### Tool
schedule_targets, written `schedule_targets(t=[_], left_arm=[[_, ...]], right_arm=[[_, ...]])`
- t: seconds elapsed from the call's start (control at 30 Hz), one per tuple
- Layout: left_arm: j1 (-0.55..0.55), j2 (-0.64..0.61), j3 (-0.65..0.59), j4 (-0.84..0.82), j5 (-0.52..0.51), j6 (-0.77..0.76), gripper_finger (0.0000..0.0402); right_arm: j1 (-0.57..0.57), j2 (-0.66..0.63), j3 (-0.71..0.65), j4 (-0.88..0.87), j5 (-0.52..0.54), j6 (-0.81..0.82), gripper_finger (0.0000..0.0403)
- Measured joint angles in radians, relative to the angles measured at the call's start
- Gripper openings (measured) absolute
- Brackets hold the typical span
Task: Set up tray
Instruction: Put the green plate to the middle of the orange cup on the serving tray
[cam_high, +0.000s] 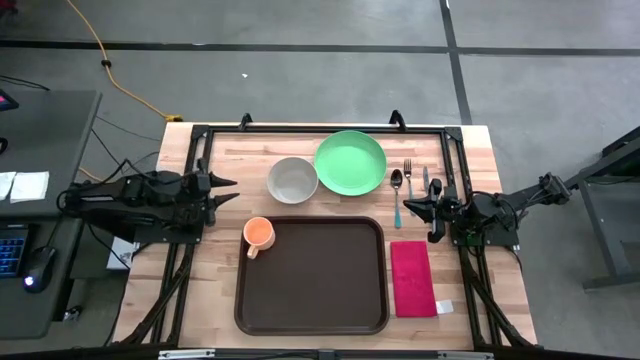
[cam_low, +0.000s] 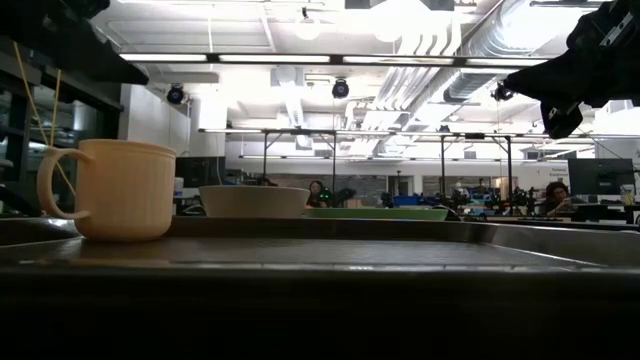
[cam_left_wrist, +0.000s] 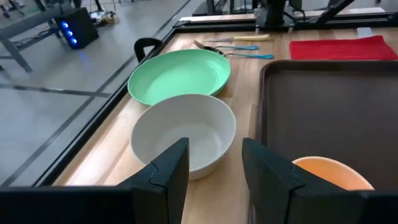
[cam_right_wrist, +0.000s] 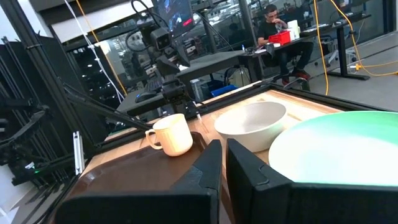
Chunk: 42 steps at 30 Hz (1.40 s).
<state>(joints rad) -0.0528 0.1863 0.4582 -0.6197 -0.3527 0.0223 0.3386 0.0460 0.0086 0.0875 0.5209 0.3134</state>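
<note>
Overhead, the tray (cam_high: 312, 275) lies at the near middle of the wooden table (cam_high: 215, 265), with one orange cup (cam_high: 258, 234) in its left far corner, one white bowl (cam_high: 292, 179) and one green plate (cam_high: 351, 162) beyond its far edge, and one red napkin (cam_high: 412, 277) just beside its right edge. One spoon (cam_high: 397, 195), one fork (cam_high: 408, 176) and one knife (cam_high: 425, 181) lie near the plate on its right. The left gripper (cam_high: 227, 194) waits at the left side with its fingers apart and holding nothing; the right gripper (cam_high: 422, 213) hovers near the cutlery with its fingers together and empty. At table height, the cup (cam_low: 108, 190) stands upright at the tray's rim (cam_low: 300, 232), with the bowl (cam_low: 254, 201) behind it. From the left wrist, the bowl (cam_left_wrist: 184, 138) touches or slightly overlaps the plate (cam_left_wrist: 179, 76), so lifting either item may, in my judgement, drag the other. The cup (cam_left_wrist: 333, 172) sits on the tray (cam_left_wrist: 329, 99). From the right wrist, the closed fingers (cam_right_wrist: 205, 171) point across the tray (cam_right_wrist: 134, 177) toward the cup (cam_right_wrist: 172, 134) and bowl (cam_right_wrist: 252, 124). A shut right gripper must open before any pick; otherwise it would likely push the thin cutlery aside.
</note>
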Motion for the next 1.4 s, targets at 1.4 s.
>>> schedule_targets(t=[1.4], left_arm=[[0.0, -0.18, -0.118, 0.042, 0.03, -0.003, 0.0179]], right_arm=[[0.0, 0.0, 0.06, 0.012, 0.1, -0.123, 0.0]])
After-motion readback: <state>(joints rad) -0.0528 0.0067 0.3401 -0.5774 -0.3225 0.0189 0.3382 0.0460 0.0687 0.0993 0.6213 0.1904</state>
